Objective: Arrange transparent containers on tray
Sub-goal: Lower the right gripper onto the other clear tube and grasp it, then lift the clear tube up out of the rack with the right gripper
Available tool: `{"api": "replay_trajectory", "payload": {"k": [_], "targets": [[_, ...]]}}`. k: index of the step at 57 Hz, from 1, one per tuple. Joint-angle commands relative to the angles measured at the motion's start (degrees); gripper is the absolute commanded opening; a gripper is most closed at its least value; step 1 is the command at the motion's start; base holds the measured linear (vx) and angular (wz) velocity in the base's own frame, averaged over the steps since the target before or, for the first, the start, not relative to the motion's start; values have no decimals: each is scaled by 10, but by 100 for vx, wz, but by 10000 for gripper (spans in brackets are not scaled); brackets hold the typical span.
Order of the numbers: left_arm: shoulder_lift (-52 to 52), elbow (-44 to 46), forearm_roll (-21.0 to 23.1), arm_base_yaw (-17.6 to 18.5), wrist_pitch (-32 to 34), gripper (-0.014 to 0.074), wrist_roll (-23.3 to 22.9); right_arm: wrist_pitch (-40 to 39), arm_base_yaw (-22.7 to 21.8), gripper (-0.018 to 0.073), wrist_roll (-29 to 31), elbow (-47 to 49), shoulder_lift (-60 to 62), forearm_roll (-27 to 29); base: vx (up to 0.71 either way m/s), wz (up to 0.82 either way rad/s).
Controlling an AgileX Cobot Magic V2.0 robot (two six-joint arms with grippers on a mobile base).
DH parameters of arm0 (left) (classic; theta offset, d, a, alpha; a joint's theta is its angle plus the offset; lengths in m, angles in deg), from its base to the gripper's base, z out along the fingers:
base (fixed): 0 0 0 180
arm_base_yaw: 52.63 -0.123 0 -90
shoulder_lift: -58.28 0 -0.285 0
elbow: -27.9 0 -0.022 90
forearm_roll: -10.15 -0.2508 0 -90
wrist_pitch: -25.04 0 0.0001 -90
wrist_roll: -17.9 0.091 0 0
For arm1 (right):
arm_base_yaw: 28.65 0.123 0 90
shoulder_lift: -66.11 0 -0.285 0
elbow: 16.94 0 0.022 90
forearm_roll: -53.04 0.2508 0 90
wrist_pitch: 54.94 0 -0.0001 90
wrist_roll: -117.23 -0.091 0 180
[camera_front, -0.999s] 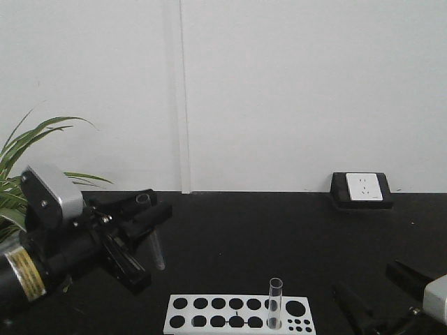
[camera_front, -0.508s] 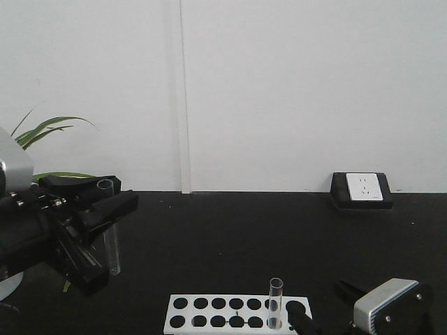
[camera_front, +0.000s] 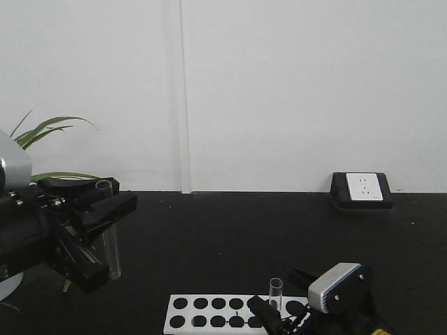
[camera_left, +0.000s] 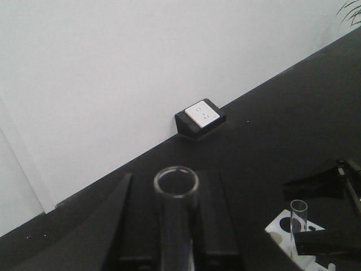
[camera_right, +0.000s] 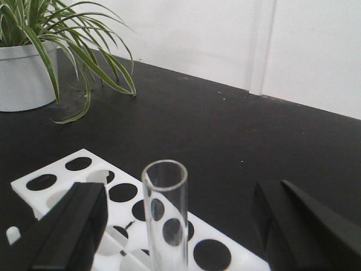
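Note:
One transparent container [camera_front: 110, 244], a slender clear test tube, hangs upright over the black table at the left with my left gripper [camera_front: 119, 195] shut on it just below its rim. In the left wrist view its open rim [camera_left: 176, 180] sits between the two dark fingers [camera_left: 127, 226]. A second transparent container [camera_front: 276, 292] stands in the white rack [camera_front: 209, 310]. My right gripper [camera_front: 276, 289] is open, one finger on either side of this tube [camera_right: 166, 214] without touching it. The tray is the white rack.
A potted plant [camera_right: 22, 73] stands at the table's left end behind the left arm. A white wall socket in a black box [camera_front: 364, 187] sits at the back right against the wall. The rack [camera_right: 56, 175] has several vacant holes.
The right gripper came in from the lower right and now straddles the tube in the rack. The left arm swung left with its tube a second ago and has since held still.

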Motion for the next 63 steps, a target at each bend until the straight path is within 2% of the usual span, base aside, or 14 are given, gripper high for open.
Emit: {"api": "replay_trajectory", "payload": {"k": [1, 9, 14, 19, 29, 39, 48, 56, 63], "targets": [[14, 20, 18, 3, 8, 0, -6, -54, 3, 578, -12, 32, -3, -10, 0, 0], [14, 20, 18, 3, 5, 0, -6, -65, 3, 561, -24, 55, -31, -13, 0, 0], [14, 20, 18, 3, 2, 0, -6, -71, 3, 507, -24, 60, -38, -13, 0, 0], [14, 20, 18, 3, -3, 0, -6, -81, 3, 376, -24, 61, -40, -13, 0, 0], [14, 20, 18, 3, -9, 0, -6, -82, 3, -18, -20, 61, -40, -20, 0, 0], [14, 20, 18, 3, -9, 0, -6, -72, 3, -13, -20, 61, -27, -20, 0, 0], [14, 20, 18, 3, -9, 0, -6, -38, 3, -13, -28, 61, 36, -18, 0, 0], [14, 20, 18, 3, -9, 0, -7, 15, 3, -13, -64, 62, 126, -18, 0, 0], [14, 20, 18, 3, -8, 0, -15, 105, 3, -13, -99, 79, 216, -18, 0, 0]]}}
